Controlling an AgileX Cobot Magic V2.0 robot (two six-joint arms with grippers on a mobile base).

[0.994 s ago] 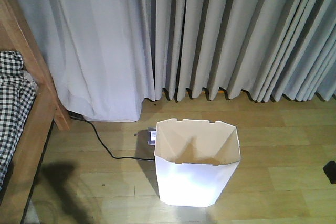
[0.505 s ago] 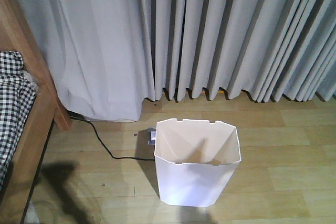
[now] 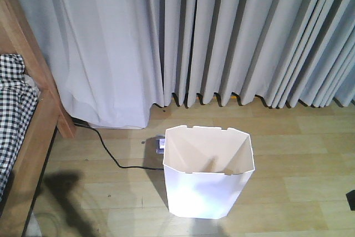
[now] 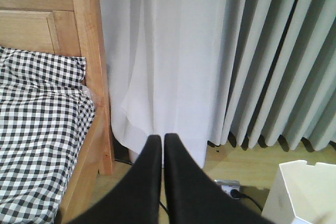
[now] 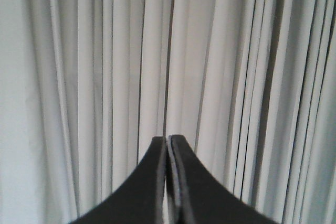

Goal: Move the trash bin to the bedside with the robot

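Observation:
The white trash bin (image 3: 208, 184) stands upright and empty on the wooden floor in front of the curtains. Its rim corner also shows at the lower right of the left wrist view (image 4: 300, 192). The bed with checked bedding (image 3: 14, 115) and a light-brown wooden frame (image 3: 47, 109) is at the far left, well apart from the bin. It also shows in the left wrist view (image 4: 42, 114). My left gripper (image 4: 161, 138) is shut and empty, held above the floor between bed and bin. My right gripper (image 5: 168, 139) is shut and empty, facing the curtains.
Grey curtains (image 3: 233, 37) hang along the whole back. A black power cord (image 3: 108, 152) runs across the floor from the bed corner to a power strip (image 3: 160, 144) just behind the bin's left side. A small black part (image 3: 350, 199) shows at the right edge.
The bin and bed have not moved. The black part at the right edge left the view, then came back lower down. The shadow inside the bin has shifted.

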